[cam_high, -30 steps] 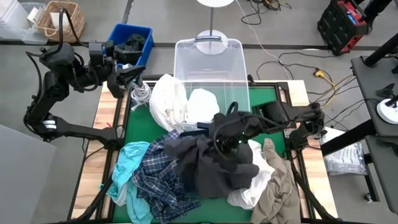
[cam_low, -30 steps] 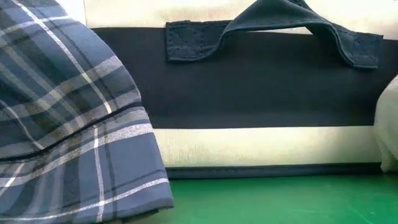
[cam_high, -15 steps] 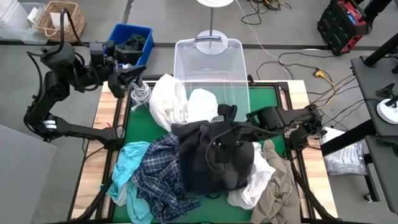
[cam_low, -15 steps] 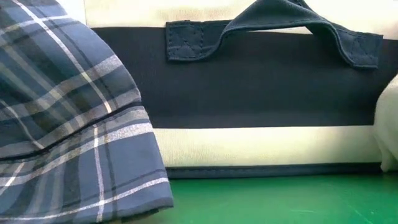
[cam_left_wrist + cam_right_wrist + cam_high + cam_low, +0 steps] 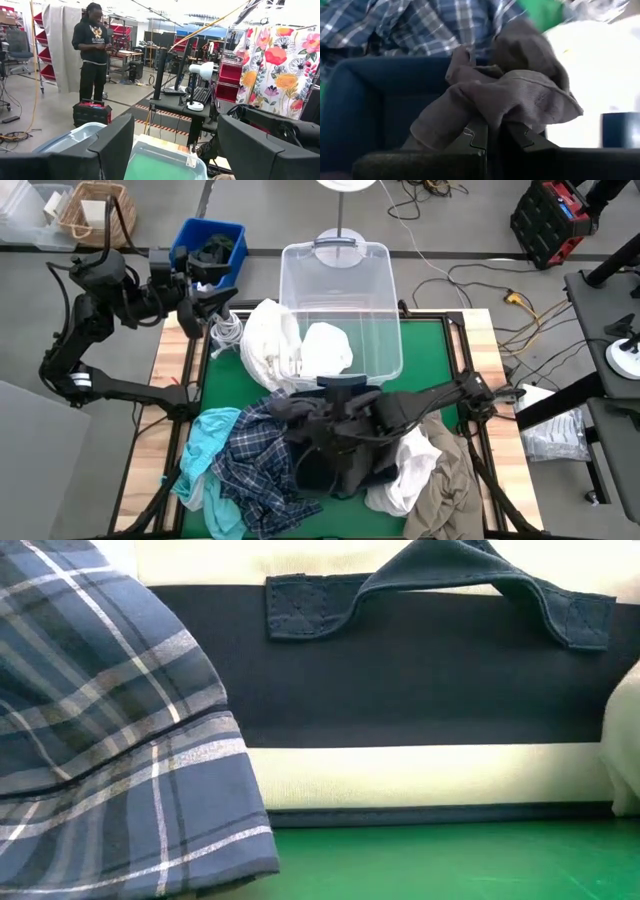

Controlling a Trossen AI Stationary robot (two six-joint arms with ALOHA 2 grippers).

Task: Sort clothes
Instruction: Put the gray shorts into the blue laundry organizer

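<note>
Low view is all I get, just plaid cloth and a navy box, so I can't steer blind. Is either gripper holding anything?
Observer: Yes. The right gripper is shut on a fold of the dark garment, in the middle of the clothes pile.
Operator: And the left one?
Observer: The left gripper is open and empty, raised off the table's far left corner, next to the blue bin.
</note>
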